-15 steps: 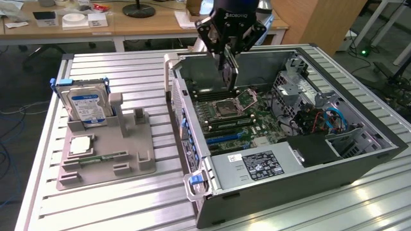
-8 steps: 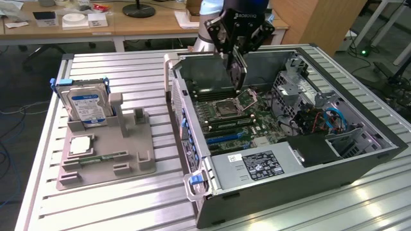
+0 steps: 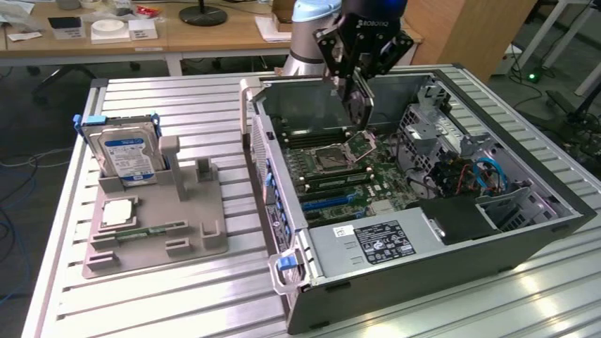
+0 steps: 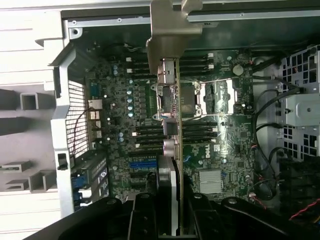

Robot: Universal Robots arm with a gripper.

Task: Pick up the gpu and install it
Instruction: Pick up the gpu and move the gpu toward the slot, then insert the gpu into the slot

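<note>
Black jaws, closed part-way, clamp the two faces of the gpu (image 4: 170,125). The card hangs on edge directly beneath them, its silver bracket (image 4: 170,35) at the end farthest from the jaws. Below the jaws lies the open computer case (image 3: 441,278), holding the green motherboard (image 3: 343,176). The card is suspended over its processor socket (image 4: 192,97) and memory slots; whether it touches cannot be told. In the same case, in front of the jaws in the exterior view, are a labelled power supply (image 3: 376,243) and blue and orange cables (image 3: 479,176). Well apart from the jaws, toward the exterior view's left, a grey holder (image 3: 179,204) carries an upright hard drive (image 3: 127,155), a processor chip (image 3: 117,211) and a memory stick (image 3: 146,231). Case and holder rest on a ribbed metal worktop (image 3: 179,105). Behind the jaws, a wooden desk (image 3: 207,39) bears papers.
</note>
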